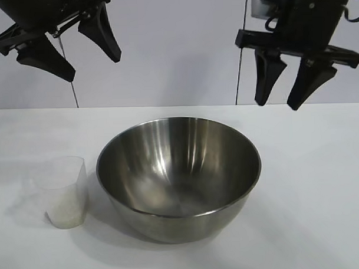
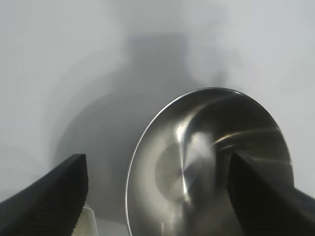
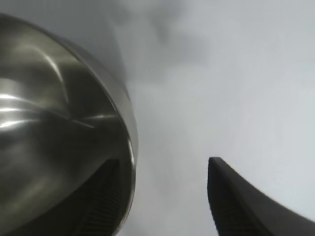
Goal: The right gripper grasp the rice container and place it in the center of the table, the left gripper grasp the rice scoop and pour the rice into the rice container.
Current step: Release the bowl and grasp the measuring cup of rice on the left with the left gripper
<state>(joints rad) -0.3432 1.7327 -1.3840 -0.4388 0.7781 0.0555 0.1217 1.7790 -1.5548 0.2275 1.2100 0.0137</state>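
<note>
Exterior view — rice scoop (image 1: 66,192) beside rice container (image 1: 178,176), left gripper (image 1: 89,50) and right gripper (image 1: 289,95) fingers spread, aloft.

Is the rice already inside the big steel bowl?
No, the shiny steel mixing bowl is empty; the white rice sits in the translucent plastic cup.

Legible text, labels, brands, numbers, signs: none (rice container (image 1: 178,176) and rice scoop (image 1: 66,191) beside it both unmarked).

Behind the white table (image 1: 323,182) stands a pale grey wall (image 1: 176,52) of flat panels, with two thin dark seams. Light is soft, shadows faint.
</note>
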